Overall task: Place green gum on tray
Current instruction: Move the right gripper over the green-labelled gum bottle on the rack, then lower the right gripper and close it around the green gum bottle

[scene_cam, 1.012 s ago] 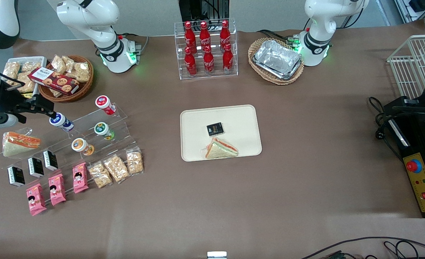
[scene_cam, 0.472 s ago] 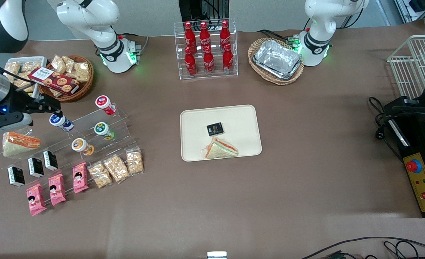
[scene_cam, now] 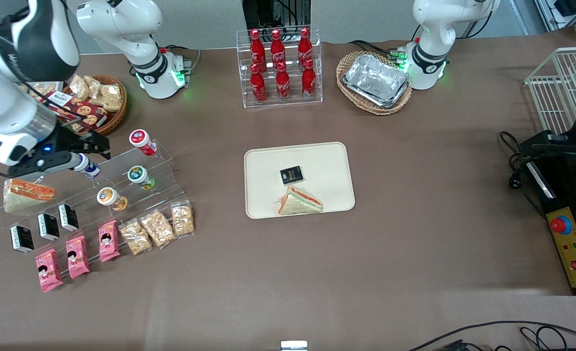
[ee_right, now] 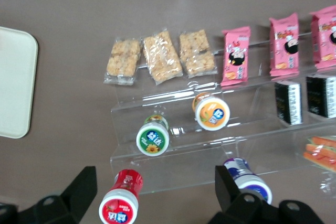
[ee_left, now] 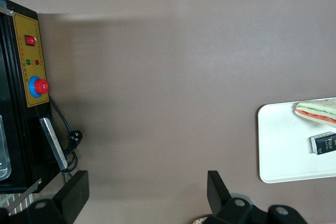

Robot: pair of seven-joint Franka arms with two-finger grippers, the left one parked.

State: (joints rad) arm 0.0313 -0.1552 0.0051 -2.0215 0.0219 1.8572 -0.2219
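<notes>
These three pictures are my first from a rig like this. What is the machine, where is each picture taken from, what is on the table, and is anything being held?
It is a two-armed robot at a brown table; one arm works. One picture looks down from the front; the other two come from cameras on the arms' wrists. The working arm's gripper hangs open above a clear stepped rack, near a blue-capped bottle, and holds nothing. Its two dark fingers frame its wrist picture, with the green gum on the rack between them, beside an orange-capped bottle and a red-capped bottle. The tray, mid-table, carries a sandwich and a small black packet. Snack packets lie nearer the front camera than the rack.
</notes>
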